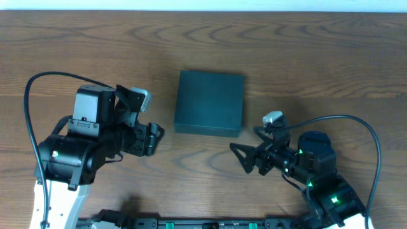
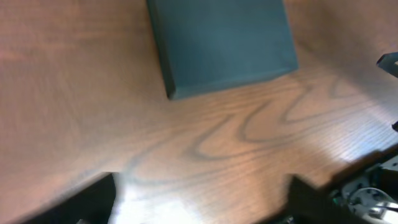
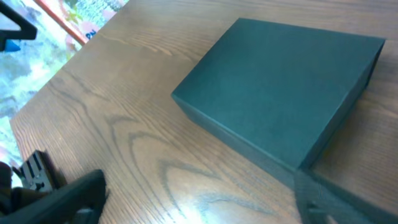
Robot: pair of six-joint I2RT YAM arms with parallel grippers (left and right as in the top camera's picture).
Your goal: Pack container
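Observation:
The container [image 1: 210, 102] is a dark teal-green flat box, lid shut, lying in the middle of the wooden table. It also shows in the left wrist view [image 2: 221, 43] and the right wrist view [image 3: 280, 93]. My left gripper [image 1: 152, 138] is open and empty, left of the box's near left corner; its fingers frame bare wood in the left wrist view [image 2: 202, 199]. My right gripper [image 1: 245, 159] is open and empty, just in front of the box's near right corner; its fingers frame bare wood in the right wrist view [image 3: 199, 199].
Wood-grain table [image 1: 318, 57] all around the box. A white strip runs along the far table edge [image 1: 203, 5]. The right arm's cable [image 1: 356, 127] loops to the right. No snack packets show.

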